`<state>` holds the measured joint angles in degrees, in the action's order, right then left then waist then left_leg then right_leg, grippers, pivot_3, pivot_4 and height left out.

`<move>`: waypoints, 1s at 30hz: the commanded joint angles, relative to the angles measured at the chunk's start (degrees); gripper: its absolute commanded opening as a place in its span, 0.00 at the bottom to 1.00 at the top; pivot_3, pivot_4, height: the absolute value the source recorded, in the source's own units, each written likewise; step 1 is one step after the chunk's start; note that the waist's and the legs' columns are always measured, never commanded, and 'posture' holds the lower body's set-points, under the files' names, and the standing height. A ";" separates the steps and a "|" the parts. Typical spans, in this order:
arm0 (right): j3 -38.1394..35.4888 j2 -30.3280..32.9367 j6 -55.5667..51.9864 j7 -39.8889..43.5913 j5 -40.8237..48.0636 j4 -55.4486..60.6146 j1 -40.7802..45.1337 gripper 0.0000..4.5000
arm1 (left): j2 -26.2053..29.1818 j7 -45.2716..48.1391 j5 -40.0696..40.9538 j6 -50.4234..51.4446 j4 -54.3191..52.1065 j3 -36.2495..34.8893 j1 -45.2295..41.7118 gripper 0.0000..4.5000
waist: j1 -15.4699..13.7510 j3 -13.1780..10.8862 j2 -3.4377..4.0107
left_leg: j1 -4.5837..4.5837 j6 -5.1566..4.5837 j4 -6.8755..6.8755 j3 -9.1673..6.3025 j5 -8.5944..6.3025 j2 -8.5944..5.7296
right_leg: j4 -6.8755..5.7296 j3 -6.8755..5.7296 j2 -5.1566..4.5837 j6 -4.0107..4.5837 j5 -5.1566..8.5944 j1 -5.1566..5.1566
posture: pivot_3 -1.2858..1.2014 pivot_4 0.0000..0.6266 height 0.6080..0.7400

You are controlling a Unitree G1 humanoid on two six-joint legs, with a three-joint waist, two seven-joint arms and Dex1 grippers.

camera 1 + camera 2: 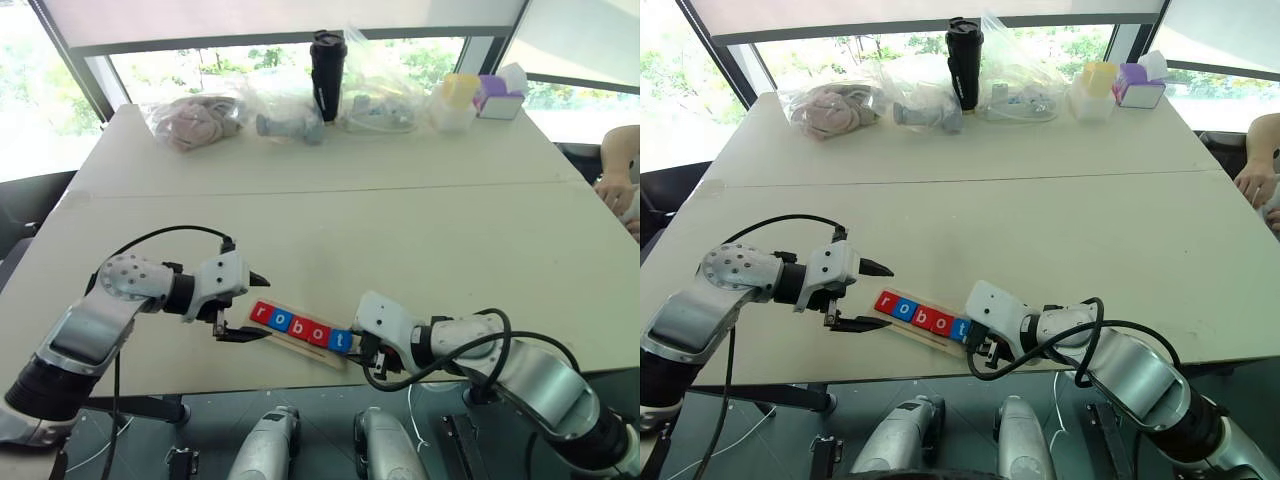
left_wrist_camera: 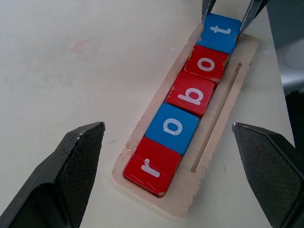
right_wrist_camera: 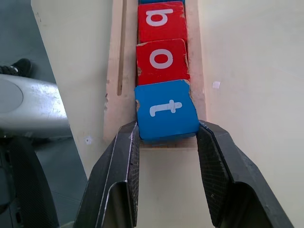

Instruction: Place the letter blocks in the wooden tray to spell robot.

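With the right gripper [image 3: 166,135] clamped on the blue t block [image 3: 166,110] at the wooden tray's [image 2: 228,90] end, seating it flush against the red o block [image 3: 162,58] matters before letting go, while the left gripper [image 1: 243,307] waits wide by the r block [image 2: 152,166].

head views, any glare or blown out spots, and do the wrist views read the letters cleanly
Left eye view: the windows behind the table are blown out white. Left wrist view: the letter blocks read sharp in the wooden tray. Right wrist view: the t block is crisp between the right gripper fingers.
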<state>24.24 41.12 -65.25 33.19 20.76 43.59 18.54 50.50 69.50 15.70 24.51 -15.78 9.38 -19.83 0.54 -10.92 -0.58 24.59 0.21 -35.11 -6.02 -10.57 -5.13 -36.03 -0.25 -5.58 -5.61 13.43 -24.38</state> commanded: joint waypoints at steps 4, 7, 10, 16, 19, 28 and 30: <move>-0.07 -1.11 0.57 -0.55 -0.11 0.62 0.89 0.25 | -0.06 -0.46 0.52 -0.34 -0.55 -1.07 0.01 1.00 | 0.03 0.00 0.00 | 0.00 0.00 0.00 0.00 0.00 0.00 | 0.00 0.00 0.00 0.00 0.00 0.00 | 0.52 0.24 1.00; -0.57 -1.13 0.19 0.06 0.75 1.22 0.58 0.25 | -0.20 -0.56 0.34 -0.67 -0.14 -0.88 -0.13 1.00 | 0.03 0.00 0.00 | 0.00 0.00 0.00 0.00 0.00 0.00 | -0.01 0.00 0.01 0.00 0.00 0.00 | 0.52 0.24 1.00; -1.13 -1.39 0.17 0.20 1.25 1.32 0.53 0.25 | -0.43 -0.62 0.12 -1.07 0.44 -0.59 -0.44 1.00 | 0.02 0.00 0.00 | 0.00 0.00 0.00 0.00 0.00 0.00 | -0.01 0.00 0.01 0.00 0.00 0.00 | 0.52 0.24 1.00; -2.19 -1.82 1.90 0.50 1.59 1.16 0.11 0.86 | -0.95 -0.71 -0.52 -2.06 1.72 -0.29 -0.68 1.00 | 0.02 0.00 0.00 | -0.01 0.00 0.00 0.00 0.00 0.00 | -0.02 0.00 0.01 0.00 0.00 0.00 | 0.52 0.24 1.00; -4.31 -1.81 4.66 1.43 2.04 1.39 -0.56 0.99 | -1.01 -0.82 -0.72 -2.54 2.17 -0.19 -0.54 1.00 | 0.02 0.00 0.00 | -0.01 0.00 -0.01 0.00 0.00 0.00 | -0.02 0.00 0.01 0.00 0.00 0.00 | 0.52 0.24 1.00; -13.31 6.15 15.69 6.63 -0.35 -3.06 -6.44 0.99 | -1.00 -0.85 -0.66 -2.52 2.18 -0.48 -0.43 1.00 | -0.21 0.00 0.00 | -0.01 0.00 -0.02 0.01 0.00 -0.01 | -0.02 -0.03 0.00 -0.01 0.00 0.03 | 0.52 0.24 1.00; -12.14 7.66 18.19 6.97 -2.30 -3.79 -7.94 0.99 | -1.01 -0.77 -0.60 -2.37 2.13 -0.47 -0.60 1.00 | -0.15 0.00 0.00 | -0.01 0.00 -0.01 0.01 0.00 0.00 | -0.02 -0.02 0.00 -0.01 0.00 0.02 | 0.52 0.24 1.00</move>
<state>11.82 48.25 -50.06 39.58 20.12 39.19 10.95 49.30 68.58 14.80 22.92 -13.06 9.90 -19.90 0.39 -10.92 -0.58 24.58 0.21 -35.11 -6.01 -10.57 -5.13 -36.05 -0.27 -5.58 -5.61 13.43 -24.36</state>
